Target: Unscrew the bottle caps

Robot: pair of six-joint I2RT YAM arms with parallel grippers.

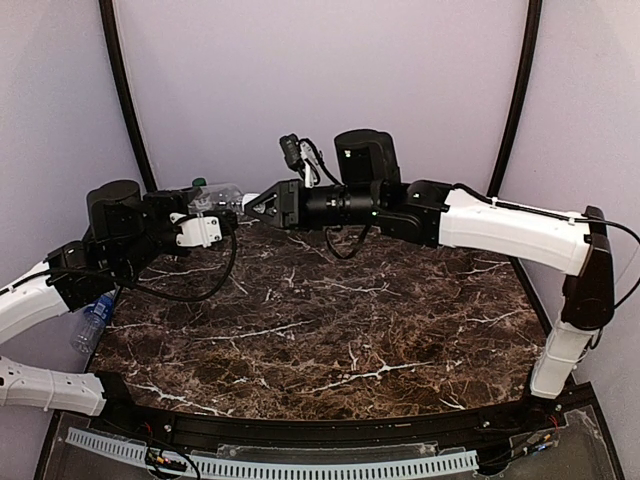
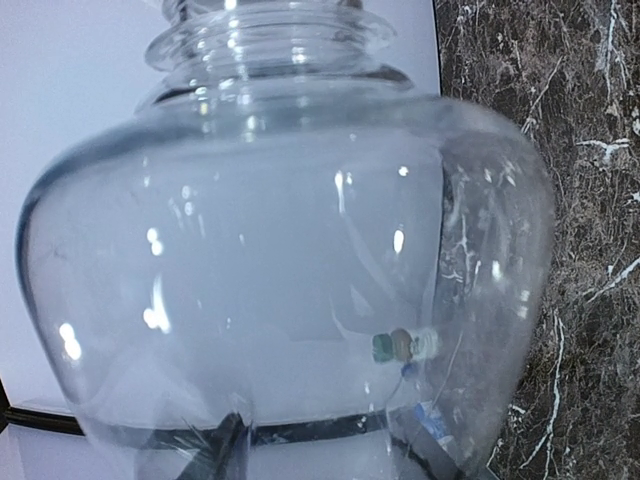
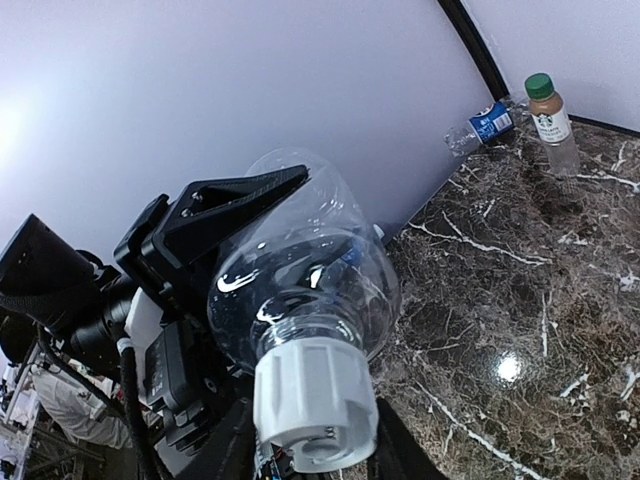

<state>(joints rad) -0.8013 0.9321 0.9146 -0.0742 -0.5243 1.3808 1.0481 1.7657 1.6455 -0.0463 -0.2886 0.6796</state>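
At about 9 o'clock in the top view, a blue-labelled bottle (image 1: 92, 322) lies on its side at the edge of the marble table (image 1: 350, 330), partly under the left arm. Nobody holds it, and I judge it waits for its turn.

At about 11 o'clock the left gripper (image 1: 212, 203) is clamped on the body of the clear unlabelled bottle (image 3: 300, 270) and carries it in the air, above the back of the table. In the right wrist view one black finger of this gripper lies flat across the top of the bottle, while the other one is hidden behind it. The grip is on the wide part, well apart from the neck, so the neck end stays free for the other arm and the body cannot turn.

The long axis of this bottle is close to level. Its white cap (image 3: 315, 400) points to about 3 o'clock in the top view, straight at the right gripper (image 1: 262, 205). The right forearm is nearly in line with this axis, so I think a roll of the wrist could turn the cap.

The right gripper sits near 12 o'clock, with one dark finger just beside the cap on each side. Whether they already press on it, I cannot tell.

At about 1 o'clock in the right wrist view, a brownish bottle (image 3: 552, 125) with a green cap stands upright near the wall.
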